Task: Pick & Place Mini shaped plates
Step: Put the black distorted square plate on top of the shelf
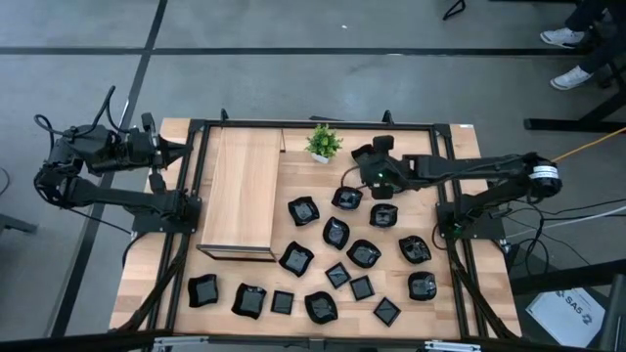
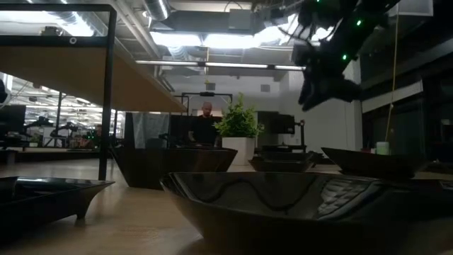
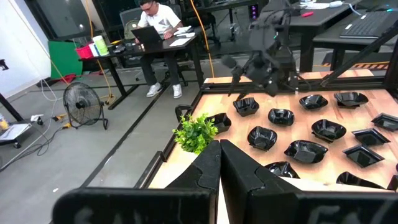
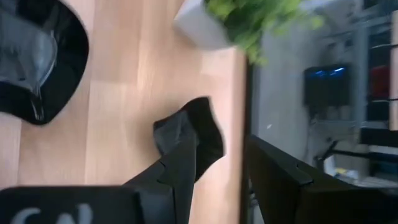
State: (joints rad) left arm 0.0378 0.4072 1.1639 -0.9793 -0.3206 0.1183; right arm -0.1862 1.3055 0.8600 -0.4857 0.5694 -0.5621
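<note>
My right gripper (image 4: 230, 155) hangs blurred before me, its fingers cut off below. One black plate (image 4: 37, 59) runs past the edge, and the potted plant (image 4: 249, 22) seems half cropped.

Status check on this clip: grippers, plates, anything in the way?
Right gripper open, empty, above the table near the potted plant. Left gripper shut, parked at the table's edge. Plates all on the table. Nothing blocking.
</note>
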